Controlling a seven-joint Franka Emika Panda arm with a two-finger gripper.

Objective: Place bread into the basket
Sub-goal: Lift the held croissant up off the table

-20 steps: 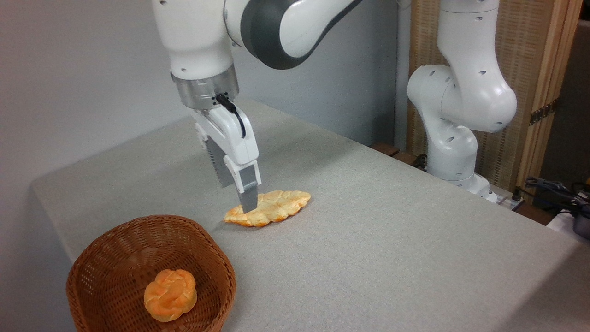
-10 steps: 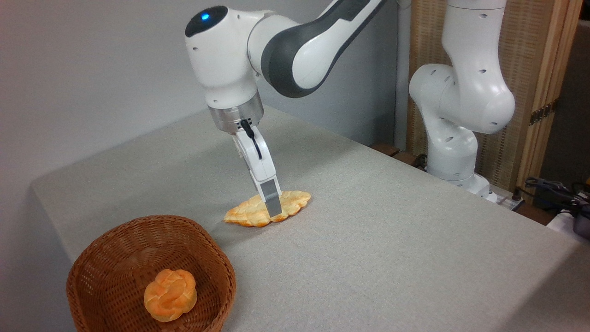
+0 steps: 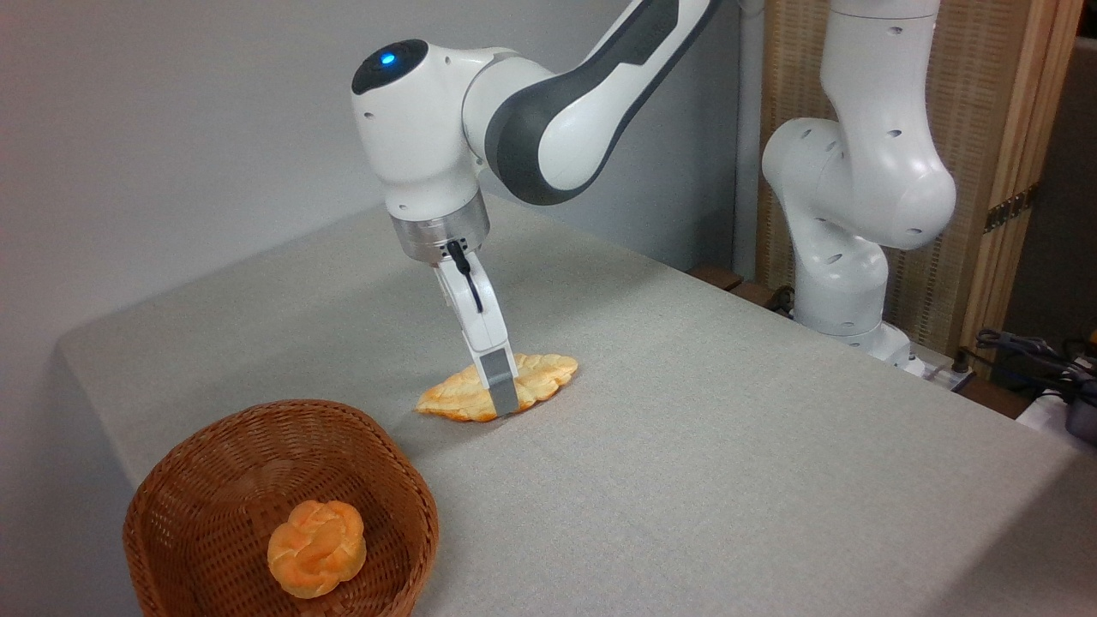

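Observation:
The bread (image 3: 458, 397), a flat braided golden loaf, lies on the grey table a little behind and to the right of the basket (image 3: 390, 467). My gripper (image 3: 500, 392) points down across the loaf's middle. Its near finger (image 3: 500, 390) stands in front of the loaf's near edge with the tip almost at the cloth. The far finger is hidden behind the near one and the loaf. The loaf lies flat and unsqueezed, so the jaws look spread around it. The round brown wicker basket sits at the table's front left corner.
A small round orange knotted bun (image 3: 316, 548) lies inside the basket. The arm's white base (image 3: 844, 257) stands at the table's far right edge, with cables (image 3: 1037, 356) beyond it. The grey cloth (image 3: 728, 480) stretches to the right of the loaf.
The wrist turned so the gripper now shows edge-on, and it moved right to the loaf's middle. Since half a second ago it has sunk lower. The bread has not moved.

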